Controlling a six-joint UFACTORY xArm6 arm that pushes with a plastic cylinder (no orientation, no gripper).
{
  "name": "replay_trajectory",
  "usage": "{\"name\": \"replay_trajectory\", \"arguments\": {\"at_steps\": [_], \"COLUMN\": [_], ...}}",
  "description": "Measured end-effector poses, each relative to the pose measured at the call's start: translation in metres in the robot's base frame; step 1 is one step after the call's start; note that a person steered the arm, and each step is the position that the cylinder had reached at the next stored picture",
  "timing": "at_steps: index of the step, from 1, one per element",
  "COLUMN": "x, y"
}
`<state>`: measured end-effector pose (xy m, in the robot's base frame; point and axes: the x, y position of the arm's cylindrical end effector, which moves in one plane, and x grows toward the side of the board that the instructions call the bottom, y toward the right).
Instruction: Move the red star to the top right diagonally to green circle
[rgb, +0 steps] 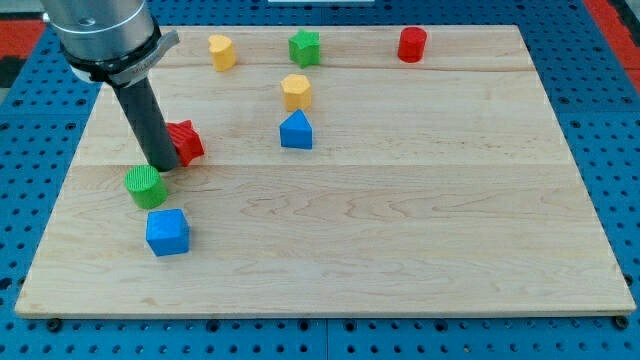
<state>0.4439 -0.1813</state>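
Camera view: one wooden tabletop (420, 200) on a blue pegboard (600, 110), seen from above and in front.
Rod: dark, straight, hanging from a grey housing at the view's top left.
Tip (161, 166): down on the tabletop, touching the red star's left side, just above the green circle.
Pincer: none on this arm, so no released or clenched state to tell; only the rod.
Red star (186, 142): left part of the tabletop, partly hidden by the rod, up and to the right of the green circle, very near it.
Green circle (146, 187): just below the tip, close to the left edge.
Blue cube (167, 232): just below the green circle, slightly right.
Blue triangle (296, 130): right of the red star, well apart from it.
Yellow hexagon (296, 92): just above the blue triangle.
Yellow block (221, 51): near the top edge, shape unclear.
Green star (305, 47): top edge, right of the yellow block.
Red cylinder (412, 44): top edge, furthest right, well apart from the rest.
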Motion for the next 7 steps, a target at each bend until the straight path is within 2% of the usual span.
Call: {"name": "replay_trajectory", "arguments": {"at_steps": [4,7], "x": [-0.004,-0.016], "y": [-0.017,-0.083]}}
